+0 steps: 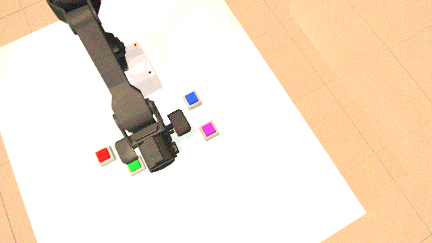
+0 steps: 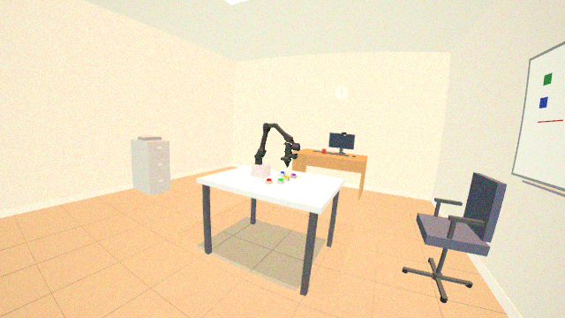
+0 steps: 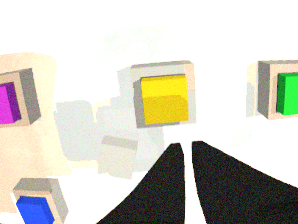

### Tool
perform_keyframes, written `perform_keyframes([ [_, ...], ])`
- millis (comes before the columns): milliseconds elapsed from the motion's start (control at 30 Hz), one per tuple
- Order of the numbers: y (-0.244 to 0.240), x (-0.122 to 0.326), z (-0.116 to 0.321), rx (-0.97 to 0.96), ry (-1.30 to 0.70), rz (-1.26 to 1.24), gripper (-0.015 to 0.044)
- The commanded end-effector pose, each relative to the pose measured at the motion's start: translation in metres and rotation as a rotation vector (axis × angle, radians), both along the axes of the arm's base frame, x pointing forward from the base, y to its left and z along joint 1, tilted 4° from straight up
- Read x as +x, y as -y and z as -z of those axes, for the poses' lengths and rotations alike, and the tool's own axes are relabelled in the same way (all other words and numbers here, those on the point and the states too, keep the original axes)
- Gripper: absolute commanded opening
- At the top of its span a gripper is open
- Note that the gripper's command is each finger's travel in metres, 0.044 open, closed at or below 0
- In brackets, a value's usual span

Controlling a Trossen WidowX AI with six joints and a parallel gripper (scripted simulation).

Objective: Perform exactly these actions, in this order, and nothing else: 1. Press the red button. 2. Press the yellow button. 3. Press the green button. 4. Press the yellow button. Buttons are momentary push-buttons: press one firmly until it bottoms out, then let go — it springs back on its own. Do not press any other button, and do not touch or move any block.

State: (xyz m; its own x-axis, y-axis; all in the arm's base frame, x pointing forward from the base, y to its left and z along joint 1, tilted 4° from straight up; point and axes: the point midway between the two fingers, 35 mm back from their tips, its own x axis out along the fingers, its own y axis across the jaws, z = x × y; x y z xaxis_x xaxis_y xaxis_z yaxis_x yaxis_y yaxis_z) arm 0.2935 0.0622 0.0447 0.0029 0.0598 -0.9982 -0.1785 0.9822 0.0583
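Observation:
My gripper (image 2: pixel 287 165) (image 3: pixel 188 143) is shut and empty, held above the table beside the yellow button (image 3: pixel 165 100) (image 2: pixel 286 177). In the wrist view the fingertips show just below that button's housing, and a shadow lies over part of its cap. In the top view the hand hides the yellow button. The green button (image 1: pixel 134 165) (image 2: pixel 281 181) (image 3: pixel 289 94) is on one side of it, partly covered by a gripper part in the top view. The red button (image 1: pixel 102 155) (image 2: pixel 269 180) lies beyond the green one.
A magenta button (image 1: pixel 208 129) (image 2: pixel 293 176) (image 3: pixel 7 103) and a blue button (image 1: pixel 192 98) (image 2: pixel 282 173) (image 3: pixel 35 210) stand on the other side. A small whitish block (image 3: pixel 118 157) lies near the yellow button. A pale box (image 1: pixel 145 79) (image 2: pixel 260 170) stands by the arm.

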Motion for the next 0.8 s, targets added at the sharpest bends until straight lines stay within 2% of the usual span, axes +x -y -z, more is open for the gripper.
perform_keyframes([
  [0,-0.007,-0.003,0.043,0.0,-0.012,0.003,0.002],
  [67,-0.007,-0.004,0.056,0.0,-0.012,0.003,0.002],
  [767,-0.009,-0.004,0.081,0.0,-0.013,0.003,0.002],
])
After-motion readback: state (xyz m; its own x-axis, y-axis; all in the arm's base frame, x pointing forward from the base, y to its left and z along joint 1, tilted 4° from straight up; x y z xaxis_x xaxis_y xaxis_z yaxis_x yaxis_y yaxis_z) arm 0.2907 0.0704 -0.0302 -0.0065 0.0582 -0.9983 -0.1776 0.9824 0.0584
